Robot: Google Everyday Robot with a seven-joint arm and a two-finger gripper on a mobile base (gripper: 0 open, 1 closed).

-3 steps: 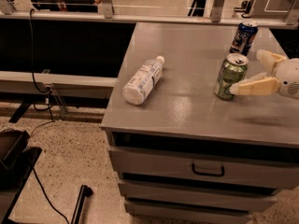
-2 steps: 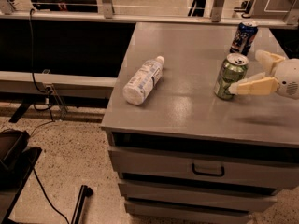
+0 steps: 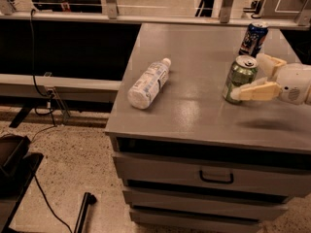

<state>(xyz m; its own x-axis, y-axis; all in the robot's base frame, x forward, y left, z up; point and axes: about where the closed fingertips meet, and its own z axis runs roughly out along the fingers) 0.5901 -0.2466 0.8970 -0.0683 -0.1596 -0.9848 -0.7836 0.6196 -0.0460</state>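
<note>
From my remote station: no brand reads clearly on anything here. The green can (image 3: 238,74) shows only its plain green side and silver top. The blue can (image 3: 253,39) carries pale lettering I cannot make out, and the print on the plastic bottle (image 3: 148,84) and its white label is too small to read.

The arm comes in low from the right edge, nearly level with the worktop (image 3: 194,57), its white wrist just above the surface. My claw (image 3: 249,77) is spread. One cream finger lies across the near side of the green can, low on its wall, and the other stands behind the can's right shoulder.

The green can stands upright on the right part of the worktop, partly between those fingers. The blue can stands upright just behind it, near the back edge. The bottle lies on its side well to the left, cap pointing away.
</note>
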